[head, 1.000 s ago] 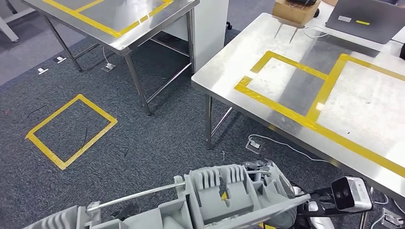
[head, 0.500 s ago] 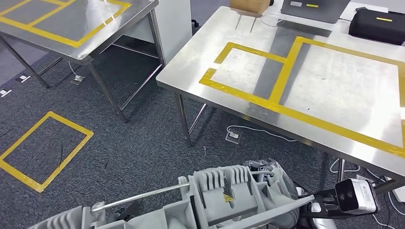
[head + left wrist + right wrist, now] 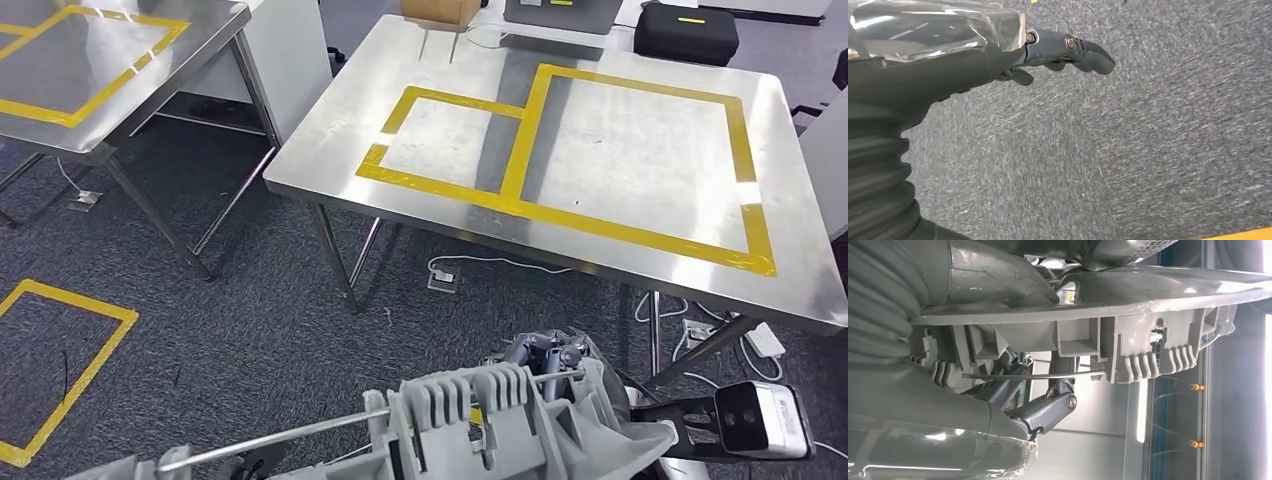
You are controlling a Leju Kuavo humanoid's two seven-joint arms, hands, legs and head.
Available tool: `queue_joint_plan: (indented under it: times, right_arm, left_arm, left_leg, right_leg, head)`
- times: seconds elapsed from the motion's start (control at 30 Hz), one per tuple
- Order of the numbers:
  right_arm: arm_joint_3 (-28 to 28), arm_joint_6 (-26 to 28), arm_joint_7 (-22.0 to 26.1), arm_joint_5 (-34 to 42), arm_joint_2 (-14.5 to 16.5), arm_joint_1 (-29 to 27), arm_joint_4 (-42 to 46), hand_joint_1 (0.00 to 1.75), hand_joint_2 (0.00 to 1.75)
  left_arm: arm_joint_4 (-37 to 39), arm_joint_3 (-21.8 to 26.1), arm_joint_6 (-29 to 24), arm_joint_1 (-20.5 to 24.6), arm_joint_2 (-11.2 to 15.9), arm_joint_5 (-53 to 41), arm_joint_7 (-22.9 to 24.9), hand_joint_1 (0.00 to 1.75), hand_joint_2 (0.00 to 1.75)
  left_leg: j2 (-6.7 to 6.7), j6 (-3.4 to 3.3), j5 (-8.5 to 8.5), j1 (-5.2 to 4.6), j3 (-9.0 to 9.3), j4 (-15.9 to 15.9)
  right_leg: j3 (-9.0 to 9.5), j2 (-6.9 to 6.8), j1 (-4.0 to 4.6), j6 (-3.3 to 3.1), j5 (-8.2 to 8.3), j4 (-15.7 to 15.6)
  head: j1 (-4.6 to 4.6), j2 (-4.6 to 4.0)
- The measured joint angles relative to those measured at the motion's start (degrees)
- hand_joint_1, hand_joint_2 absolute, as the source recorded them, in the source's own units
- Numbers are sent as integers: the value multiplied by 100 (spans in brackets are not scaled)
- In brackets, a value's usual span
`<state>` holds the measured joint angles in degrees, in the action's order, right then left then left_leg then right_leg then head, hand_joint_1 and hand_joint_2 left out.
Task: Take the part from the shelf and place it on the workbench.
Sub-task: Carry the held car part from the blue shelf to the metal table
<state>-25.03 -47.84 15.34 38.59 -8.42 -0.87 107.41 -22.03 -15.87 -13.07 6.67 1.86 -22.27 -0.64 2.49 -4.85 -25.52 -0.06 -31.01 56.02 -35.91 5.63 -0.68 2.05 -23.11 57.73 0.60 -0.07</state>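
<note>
Right hand [image 3: 1013, 400] is gripping the part [image 3: 500, 420] (off the shelf); left hand [image 3: 1048, 50] hanging loose; surface [image 3: 620, 150] placement remaining.

Even, bright overhead light fills the room. The brushed steel workbench with yellow tape outlines [image 3: 640, 150] shows soft pale glare and a dim grey band of reflection running from its far edge toward its near edge, and it casts a faint shadow on the dark grey speckled carpet [image 3: 250, 320]. In the left wrist view that carpet is streaked with motion blur. The right wrist view blows out white along one edge.
</note>
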Motion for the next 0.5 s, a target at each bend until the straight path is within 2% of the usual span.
queue_joint_plan:
  times: [0.07, 0.1, 0.13, 0.17, 0.2, 0.23, 0.27, 0.3, 0.33, 0.37, 0.43, 0.5]
  right_arm:
    - [-9, -4, -32, 29, -8, 78, -4, 175, 175]
    - [-15, -5, -51, 51, -12, 113, -10, 175, 175]
    - [-20, -5, -68, 76, -15, 131, -19, 175, 175]
    - [-27, -6, -87, 107, -20, 141, -31, 175, 175]
    - [-37, -2, -109, 141, -24, 154, -45, 175, 175]
    - [-47, 18, -140, 175, -25, 169, -56, 175, 175]
    - [-58, 55, -182, 205, -19, 182, -64, 175, 175]
    - [-74, 109, -232, 224, -3, 186, -66, 175, 175]
    - [-91, 171, -279, 230, 20, 179, -56, 175, 175]
    - [-111, 227, -320, 224, 44, 168, -45, 175, 175]
    - [-155, 287, -366, 210, 80, 145, -22, 175, 175]
    - [-183, 299, -388, 208, 112, 136, -12, 175, 175]
  left_arm:
    - [8, 0, 43, 2, -32, 4, -6, 0, 175]
    - [17, 0, 65, -2, -48, 7, -9, 0, 175]
    - [29, 1, 84, -6, -61, 11, -11, 0, 175]
    - [43, 1, 100, -8, -71, 15, -15, 0, 175]
    - [55, 1, 111, -8, -82, 20, -21, 0, 175]
    - [64, 1, 125, -6, -92, 24, -29, 0, 175]
    - [71, 1, 140, 0, -102, 29, -40, 0, 175]
    - [75, 1, 152, 7, -110, 33, -52, 0, 175]
    - [77, 1, 166, 13, -114, 37, -65, 0, 175]
    - [79, 1, 179, 17, -117, 43, -77, 0, 175]
    - [84, 0, 200, 19, -122, 51, -92, 0, 175]
    - [85, 0, 208, 19, -127, 65, -104, 0, 175]
  left_leg:
    - [-162, 32, 67, 20, 27, -105]
    - [-246, 33, 77, 19, 12, -111]
    - [-330, 43, 81, 20, -7, -107]
    - [-405, 52, 83, 22, -23, -103]
    - [-466, 71, 84, 26, -37, -95]
    - [-512, 96, 81, 33, -46, -80]
    - [-549, 130, 69, 37, -54, -49]
    - [-576, 173, 51, 32, -72, -14]
    - [-595, 213, 33, 27, -91, 25]
    - [-606, 253, 23, 21, -109, 57]
    - [-612, 313, 31, 32, -129, 80]
    - [-527, 377, -59, 70, -181, 192]
  right_leg:
    - [-266, -358, 2, -14, -278, 520]
    - [-444, -447, -17, -10, -454, 909]
    - [-596, -479, -41, 14, -584, 1253]
    - [-664, -496, -69, 59, -641, 1437]
    - [-607, -515, -99, 126, -613, 1392]
    - [-415, -542, -127, 200, -509, 1098]
    - [-142, -585, -150, 260, -389, 649]
    - [103, -615, -147, 277, -291, 264]
    - [266, -631, -138, 247, -234, 3]
    - [333, -635, -120, 189, -219, -110]
    - [312, -608, -95, 72, -204, -92]
    - [305, -588, -115, 0, -183, -101]
  head:
    - [-26, 0]
    - [-35, 0]
    - [-35, 0]
    - [-35, 0]
    - [-36, 0]
    - [-35, 0]
    - [-36, 0]
    - [-36, 0]
    - [-32, 0]
    - [-32, 0]
    - [-27, 0]
    - [-25, 0]
